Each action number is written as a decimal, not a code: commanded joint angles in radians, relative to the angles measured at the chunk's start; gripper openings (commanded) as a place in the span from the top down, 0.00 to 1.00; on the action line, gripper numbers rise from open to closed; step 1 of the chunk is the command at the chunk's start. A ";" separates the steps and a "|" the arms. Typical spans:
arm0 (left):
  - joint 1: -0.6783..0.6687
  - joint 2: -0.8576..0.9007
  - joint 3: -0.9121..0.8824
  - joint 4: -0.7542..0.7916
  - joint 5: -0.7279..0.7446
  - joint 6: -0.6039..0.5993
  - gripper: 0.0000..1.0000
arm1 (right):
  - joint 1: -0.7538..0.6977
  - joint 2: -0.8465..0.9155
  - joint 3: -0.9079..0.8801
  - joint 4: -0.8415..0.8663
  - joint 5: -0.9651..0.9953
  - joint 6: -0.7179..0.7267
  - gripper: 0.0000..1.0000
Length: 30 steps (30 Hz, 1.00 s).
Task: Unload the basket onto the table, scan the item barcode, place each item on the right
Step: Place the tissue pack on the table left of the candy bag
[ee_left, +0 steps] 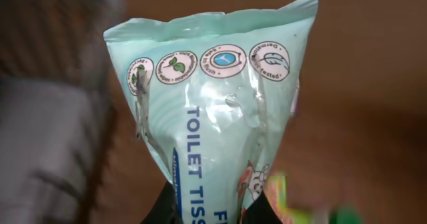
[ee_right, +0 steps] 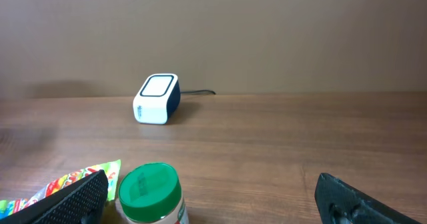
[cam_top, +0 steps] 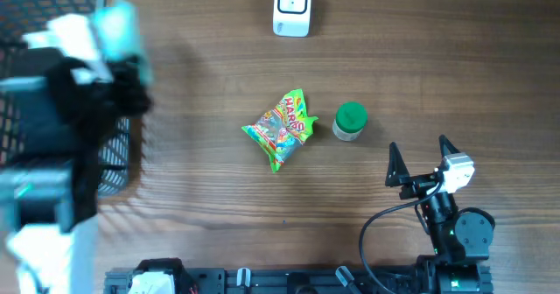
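- The left gripper [ee_left: 212,212] is clamping the lower end of a pale green toilet tissue pack [ee_left: 213,111], its dark fingers [ee_left: 163,209] pressing in tight on both sides of the wrapper.
- The pack is hanging upright in the left wrist view, with its crimped top edge pointing up and a row of four round printed badges showing below it; no barcode is showing on this face.
- In the overhead view the left arm is appearing blurred at the left edge, with the pack [cam_top: 115,23] hanging just right of the dark wire basket [cam_top: 118,167].
- The barcode scanner [cam_top: 291,5] is sitting on the wooden table [cam_top: 219,206] at the far middle edge, well apart from the pack.
- The right wrist view is showing the scanner [ee_right: 157,99] with its white face tilted upward and a cable running out behind it.
- The right gripper [cam_top: 418,150] is holding still above the table at the near right with its jaws spread wide and nothing between them.
- A colourful candy bag [cam_top: 282,128] is lying at the middle of the table, and a small jar with a green lid [cam_top: 350,122] is standing just beside it on the right.
- Both are lying off to the left of the right gripper's fingers [ee_right: 73,199].
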 commanded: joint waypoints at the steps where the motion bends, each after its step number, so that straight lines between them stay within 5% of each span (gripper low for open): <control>1: -0.156 0.050 -0.236 0.030 0.021 -0.058 0.96 | 0.005 0.001 -0.001 0.002 0.010 -0.009 0.00; 7: -0.299 0.110 -0.684 0.353 -0.028 -0.217 0.96 | 0.005 0.001 -0.001 0.002 0.010 -0.009 0.00; 12: -0.342 0.166 -0.825 0.510 -0.028 -0.254 0.94 | 0.005 0.001 -0.001 0.002 0.010 -0.009 0.00; 13: -0.346 0.171 -0.825 0.521 -0.027 -0.253 0.74 | 0.005 0.001 -0.001 0.002 0.010 -0.009 0.00; 15: -0.346 0.168 -0.823 0.541 -0.027 -0.249 0.54 | 0.005 0.001 -0.001 0.003 0.011 -0.008 0.00; 16: -0.346 0.161 -0.812 0.558 -0.027 -0.225 0.36 | 0.005 0.001 -0.001 0.002 0.011 -0.008 0.00; 18: -0.346 0.146 -0.774 0.564 -0.027 -0.191 0.00 | 0.005 0.001 -0.001 0.003 0.010 -0.009 0.00; 22: -0.342 0.102 -0.566 0.485 -0.041 -0.086 0.00 | 0.005 0.001 -0.001 0.003 0.010 -0.009 0.00; 30: -0.249 0.090 0.124 0.280 -0.327 0.043 0.00 | 0.005 0.001 -0.001 0.002 0.010 -0.009 0.00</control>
